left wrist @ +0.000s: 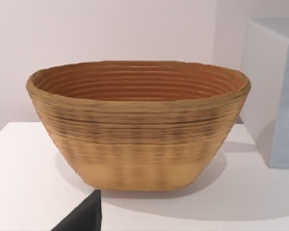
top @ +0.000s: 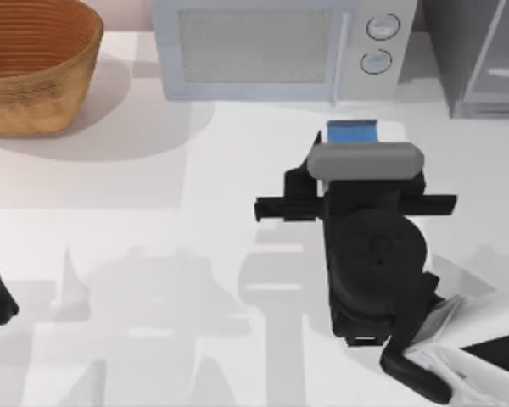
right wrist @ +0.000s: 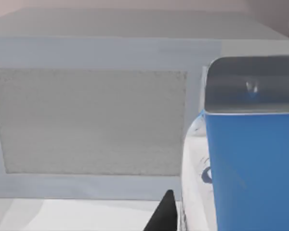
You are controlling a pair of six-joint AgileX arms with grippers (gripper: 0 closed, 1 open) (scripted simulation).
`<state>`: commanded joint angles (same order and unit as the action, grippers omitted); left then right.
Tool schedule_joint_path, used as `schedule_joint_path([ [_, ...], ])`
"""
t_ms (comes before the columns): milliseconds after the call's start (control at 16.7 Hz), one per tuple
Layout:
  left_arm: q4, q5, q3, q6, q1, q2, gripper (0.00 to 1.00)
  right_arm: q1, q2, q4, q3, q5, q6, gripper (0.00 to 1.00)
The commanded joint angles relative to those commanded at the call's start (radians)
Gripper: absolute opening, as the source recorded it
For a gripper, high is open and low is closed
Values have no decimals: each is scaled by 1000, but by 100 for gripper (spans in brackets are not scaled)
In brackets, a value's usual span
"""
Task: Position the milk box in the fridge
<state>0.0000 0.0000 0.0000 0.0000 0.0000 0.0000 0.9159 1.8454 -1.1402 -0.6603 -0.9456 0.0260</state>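
The right arm's black two-finger gripper [top: 354, 151] is over the middle-right of the white table [top: 153, 254], right at the small blue-topped milk box [top: 353, 132]. The carton stands just beyond the gripper's grey wrist housing, touching or nearly touching it. Whether the fingers are closed on the carton cannot be told, since the housing covers them from above. In the right wrist view the carton's blue face [right wrist: 253, 168] looms immediately ahead of the gripper. Farther ahead stands the light grey microwave with two round knobs [top: 280, 47]. The large dark grey fridge with a silver-framed door [top: 483, 55] stands beyond the gripper and off to its right, well apart from the carton. The woven brown wicker basket [top: 34, 68] sits far to the gripper's left. The left arm is parked at the table's left edge.
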Motion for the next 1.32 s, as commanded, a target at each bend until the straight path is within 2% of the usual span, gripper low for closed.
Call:
schedule_joint_path([
  [240,0,0,0,0,0,0,100,-106,-129,64,45,102,-20,0],
  [480,0,0,0,0,0,0,100,-293,-403,205,137,321,-41,0],
  [720,0,0,0,0,0,0,100,-484,-780,356,208,558,-47,0],
  [900,0,0,0,0,0,0,100,-606,-1069,453,239,698,-50,0],
  [1080,0,0,0,0,0,0,100,-711,-1337,570,287,797,-58,0],
  [1320,0,0,0,0,0,0,100,-816,-1600,772,401,875,-67,0],
])
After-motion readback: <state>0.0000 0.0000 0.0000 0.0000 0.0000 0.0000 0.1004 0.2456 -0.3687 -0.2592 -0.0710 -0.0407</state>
